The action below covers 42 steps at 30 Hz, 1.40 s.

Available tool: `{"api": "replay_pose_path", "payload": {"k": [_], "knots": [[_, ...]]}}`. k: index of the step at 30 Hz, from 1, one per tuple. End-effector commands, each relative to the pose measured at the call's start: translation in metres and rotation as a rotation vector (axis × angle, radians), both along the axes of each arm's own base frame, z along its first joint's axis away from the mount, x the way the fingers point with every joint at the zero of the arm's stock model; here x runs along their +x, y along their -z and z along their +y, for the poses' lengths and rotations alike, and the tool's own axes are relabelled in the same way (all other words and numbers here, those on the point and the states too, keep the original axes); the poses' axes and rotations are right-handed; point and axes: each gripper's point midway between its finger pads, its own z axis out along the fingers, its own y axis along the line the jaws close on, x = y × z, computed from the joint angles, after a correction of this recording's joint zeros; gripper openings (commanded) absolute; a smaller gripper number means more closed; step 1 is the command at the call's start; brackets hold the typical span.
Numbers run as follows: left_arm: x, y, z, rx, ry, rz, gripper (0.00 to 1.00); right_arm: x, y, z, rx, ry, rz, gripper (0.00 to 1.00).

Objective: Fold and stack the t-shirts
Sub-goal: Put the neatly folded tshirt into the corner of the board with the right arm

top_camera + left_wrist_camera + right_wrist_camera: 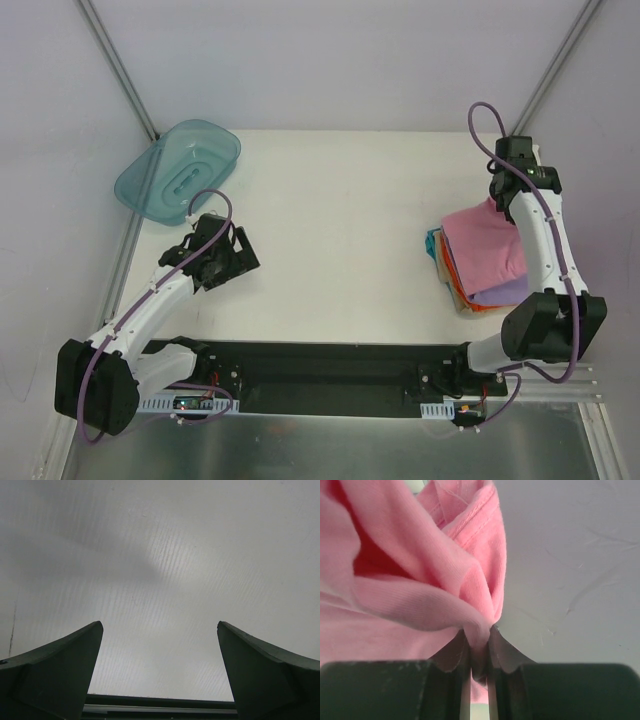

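Right wrist view: the right pincer is clenched on a fold of the pink t-shirt. A thin pleat of the cloth is squeezed between the two dark jaws, which stand nearly together. Above and to the left of the pincer the shirt bunches in loose folds with a stitched hem showing. To the right of the pincer lies the bare white table.

From the top external camera, this pincer sits at the far edge of the pink shirt, which spreads from it toward the arm bases as the top layer of a pile. Under it, on the side away from the pincer, an edge of the lavender t-shirt peeks out, with the orange t-shirt just below that. A strip of the teal t-shirt shows at the pile's left side.

The left pincer is released, its jaws spread wide with nothing between them, facing a pale ribbed surface. It is well apart from the pile, across the table. Beyond it, toward the far left corner, a translucent teal plastic tub leans tilted against the wall.
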Motion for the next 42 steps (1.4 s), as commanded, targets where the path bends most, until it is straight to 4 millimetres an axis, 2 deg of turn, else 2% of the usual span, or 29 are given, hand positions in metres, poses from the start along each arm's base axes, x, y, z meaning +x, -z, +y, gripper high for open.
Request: {"api": "replay_pose_path", "payload": {"k": [1, 11, 14, 15, 17, 18, 22, 23, 24, 25, 27, 33, 34, 35, 36, 37, 38, 39, 40, 42], "knots": [[0.000, 0.001, 0.001, -0.001, 0.007, 0.005, 0.99, 0.014, 0.004, -0.007, 0.021, 0.000, -0.046, 0.01], [0.001, 0.001, 0.003, 0.004, 0.001, -0.001, 0.99, 0.020, 0.037, -0.027, 0.031, 0.057, 0.001, 0.01], [0.001, 0.001, 0.004, 0.008, -0.001, 0.001, 0.99, 0.019, 0.047, -0.031, 0.055, 0.089, 0.011, 0.04], [0.001, 0.002, 0.004, 0.009, -0.001, 0.004, 0.99, 0.018, 0.051, -0.032, 0.066, 0.098, 0.022, 0.13], [0.001, 0.001, 0.004, 0.009, 0.000, 0.001, 0.99, 0.017, 0.056, -0.029, 0.101, 0.108, 0.029, 0.21], [0.001, 0.001, 0.004, 0.010, 0.000, 0.002, 0.99, 0.017, 0.058, -0.029, 0.107, 0.117, 0.035, 0.33], [0.001, 0.000, 0.003, 0.007, 0.004, -0.001, 0.99, 0.010, 0.053, -0.028, 0.118, 0.167, 0.040, 0.50], [0.001, 0.000, 0.003, 0.007, 0.005, -0.001, 0.99, 0.009, 0.051, -0.028, 0.119, 0.178, 0.035, 0.62], [0.001, 0.000, 0.003, 0.005, 0.005, -0.002, 0.99, 0.009, 0.047, -0.027, 0.124, 0.182, 0.021, 0.87], [0.001, 0.000, 0.003, 0.004, 0.005, -0.002, 0.99, 0.007, 0.045, -0.026, 0.130, 0.186, 0.013, 0.99], [0.001, 0.000, 0.003, 0.003, 0.006, -0.003, 0.99, 0.005, 0.036, -0.022, 0.150, 0.206, -0.044, 0.97], [0.001, -0.003, 0.002, -0.005, 0.007, -0.014, 0.99, 0.002, 0.021, 0.007, 0.327, 0.203, -0.246, 0.97], [0.000, -0.003, 0.002, -0.003, 0.006, -0.014, 1.00, 0.009, 0.020, 0.018, 0.389, 0.171, -0.295, 0.97], [0.001, -0.006, 0.002, -0.007, 0.005, -0.024, 0.99, 0.006, 0.030, 0.026, 0.432, 0.159, -0.300, 0.97], [0.001, -0.007, 0.002, -0.011, 0.005, -0.028, 1.00, 0.004, 0.020, 0.035, 0.476, 0.123, -0.364, 0.97], [0.004, -0.012, 0.001, -0.016, 0.007, -0.043, 0.99, 0.013, 0.017, 0.051, 0.558, 0.069, -0.429, 0.97], [0.006, -0.017, 0.000, -0.021, 0.006, -0.057, 0.99, 0.007, 0.032, 0.060, 0.605, 0.056, -0.424, 0.97], [0.007, -0.021, -0.002, -0.029, 0.016, -0.066, 0.99, 0.004, 0.021, 0.071, 0.641, 0.003, -0.487, 0.97], [0.011, -0.032, -0.005, -0.047, 0.018, -0.094, 0.99, 0.011, 0.015, 0.085, 0.699, -0.061, -0.545, 0.97], [0.013, -0.043, -0.009, -0.076, 0.019, -0.121, 0.99, 0.002, 0.019, 0.107, 0.740, -0.156, -0.586, 0.97]]}}
